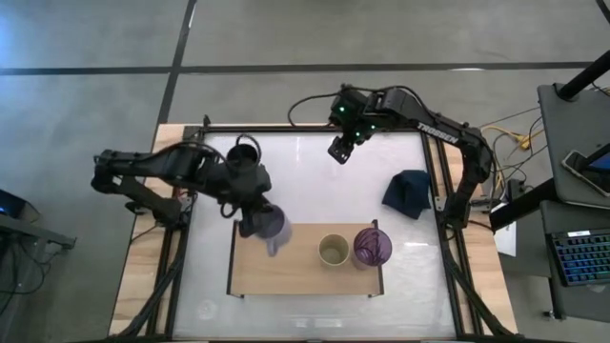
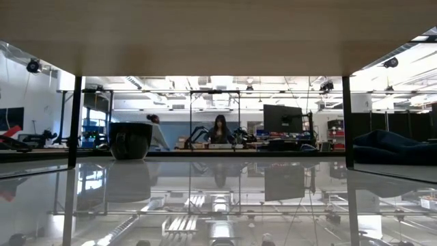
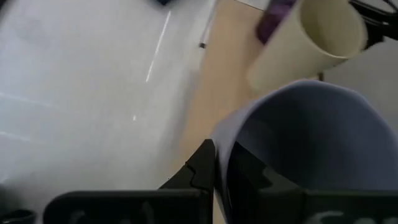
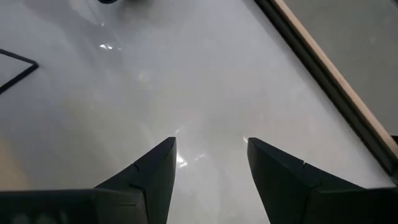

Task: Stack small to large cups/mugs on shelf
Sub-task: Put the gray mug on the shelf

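While the left claw (image 1: 255,221) grips its rim, the grey-lavender mug (image 1: 274,227) looks smooth, matte, wide-mouthed

My high camera hangs above and looks straight down on the whole white tabletop (image 1: 315,181) and both my arms. My low camera sits at table height under the shelf (image 2: 218,31), facing level into the room. My left wrist camera looks closely down past the grey-lavender mug (image 3: 311,143) onto the shelf, also seen from above. My right wrist camera faces bare tabletop.
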Robot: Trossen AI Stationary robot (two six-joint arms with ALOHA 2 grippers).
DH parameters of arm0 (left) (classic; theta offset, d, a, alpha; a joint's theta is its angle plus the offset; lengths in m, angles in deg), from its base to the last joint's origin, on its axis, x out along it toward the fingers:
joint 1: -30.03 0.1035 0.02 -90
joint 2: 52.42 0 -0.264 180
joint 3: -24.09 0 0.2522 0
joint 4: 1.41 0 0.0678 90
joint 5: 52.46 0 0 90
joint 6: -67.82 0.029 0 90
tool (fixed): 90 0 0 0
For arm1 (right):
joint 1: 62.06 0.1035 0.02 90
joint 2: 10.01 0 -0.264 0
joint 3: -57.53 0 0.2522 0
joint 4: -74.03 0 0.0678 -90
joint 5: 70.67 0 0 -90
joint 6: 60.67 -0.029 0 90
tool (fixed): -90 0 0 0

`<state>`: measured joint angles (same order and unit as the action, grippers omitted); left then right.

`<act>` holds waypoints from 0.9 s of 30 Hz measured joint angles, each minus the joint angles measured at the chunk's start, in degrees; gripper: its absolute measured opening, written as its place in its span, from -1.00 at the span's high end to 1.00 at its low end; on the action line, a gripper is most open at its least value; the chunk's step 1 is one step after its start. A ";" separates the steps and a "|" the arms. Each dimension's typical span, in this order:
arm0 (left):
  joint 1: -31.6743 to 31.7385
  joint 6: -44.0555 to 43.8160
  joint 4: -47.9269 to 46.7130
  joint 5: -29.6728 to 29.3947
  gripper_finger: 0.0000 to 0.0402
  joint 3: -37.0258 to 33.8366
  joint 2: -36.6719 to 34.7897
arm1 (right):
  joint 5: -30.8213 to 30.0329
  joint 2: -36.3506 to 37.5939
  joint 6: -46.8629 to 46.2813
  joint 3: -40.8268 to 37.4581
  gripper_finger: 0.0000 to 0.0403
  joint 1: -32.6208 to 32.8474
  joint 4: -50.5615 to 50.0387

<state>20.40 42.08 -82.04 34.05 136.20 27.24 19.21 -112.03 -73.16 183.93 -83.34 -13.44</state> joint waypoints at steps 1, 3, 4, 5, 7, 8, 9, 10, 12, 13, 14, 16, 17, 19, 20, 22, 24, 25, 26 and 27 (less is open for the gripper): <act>-0.92 -0.80 0.17 -0.16 0.98 0.05 0.00 | -0.01 0.00 -0.53 -0.01 0.05 0.33 0.01; -2.26 -2.15 0.64 -0.17 0.98 -0.02 0.15 | -0.11 0.00 -1.56 -0.08 0.05 0.94 0.05; -2.89 -2.63 0.66 -0.11 0.98 -0.22 0.19 | -0.29 0.00 -2.20 -0.22 0.05 1.27 0.09; -3.61 -3.15 0.56 -0.19 0.98 -0.49 0.29 | -0.60 0.00 -2.78 -0.40 0.05 1.62 0.06; -4.66 -3.87 0.60 -0.82 0.98 -0.65 1.40 | -1.46 0.00 -3.71 -0.78 0.05 2.55 -0.13; -5.01 -3.91 0.98 -1.09 0.98 -0.65 1.92 | -1.57 0.00 -4.08 -0.94 0.05 2.97 -0.45; -5.46 -3.94 1.13 -1.16 0.98 -0.64 2.56 | -1.54 0.00 -4.49 -1.10 0.05 3.49 -0.88; -5.86 -3.97 0.91 -1.14 0.98 -0.51 3.33 | -1.59 0.03 -4.99 -1.27 0.05 4.00 -1.23; -6.03 -3.96 0.83 -1.35 0.98 0.07 4.69 | -1.59 0.25 -5.70 -1.74 0.05 4.90 -1.40; -6.07 -4.06 1.22 -1.30 0.98 0.22 5.31 | -1.62 0.35 -6.03 -2.00 0.05 5.40 -1.33; -6.04 -4.15 1.33 -1.30 0.98 0.31 6.00 | -1.71 0.45 -6.43 -2.27 0.05 5.81 -1.27; -6.00 -4.15 0.97 -1.40 0.98 0.33 7.29 | -2.63 0.75 -7.21 -2.83 0.05 6.68 -1.51; -6.00 -4.17 1.01 -1.35 0.98 0.31 7.97 | -3.18 0.92 -7.54 -3.20 0.05 7.15 -1.51; -5.98 -4.87 1.57 -1.33 0.98 0.31 8.96 | -3.84 1.46 -8.23 -3.91 0.05 7.96 -1.53; -5.98 -5.32 1.56 -1.29 0.98 0.31 9.34 | -4.30 1.76 -8.60 -4.18 0.05 8.39 -1.54; -6.00 -5.40 1.73 -1.06 0.98 0.31 10.04 | -4.60 2.35 -9.19 -4.61 0.05 9.02 -1.73; -6.00 -5.50 2.37 -0.72 0.98 0.31 10.63 | -4.70 2.86 -9.90 -4.93 0.05 9.53 -2.17; -5.99 -5.59 2.62 -0.35 0.98 0.31 11.02 | -5.01 3.08 -10.05 -5.11 0.05 9.79 -2.53; -5.98 -5.60 2.89 -0.04 0.98 0.31 11.22 | -5.47 3.34 -10.07 -5.26 0.05 10.03 -2.75; -6.00 -5.69 3.46 0.14 0.98 0.29 11.38 | -6.00 3.56 -10.27 -5.36 0.05 10.34 -2.86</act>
<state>14.40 36.39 -78.58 34.19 136.48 38.62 13.22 -108.47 -83.43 178.57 -73.00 -16.30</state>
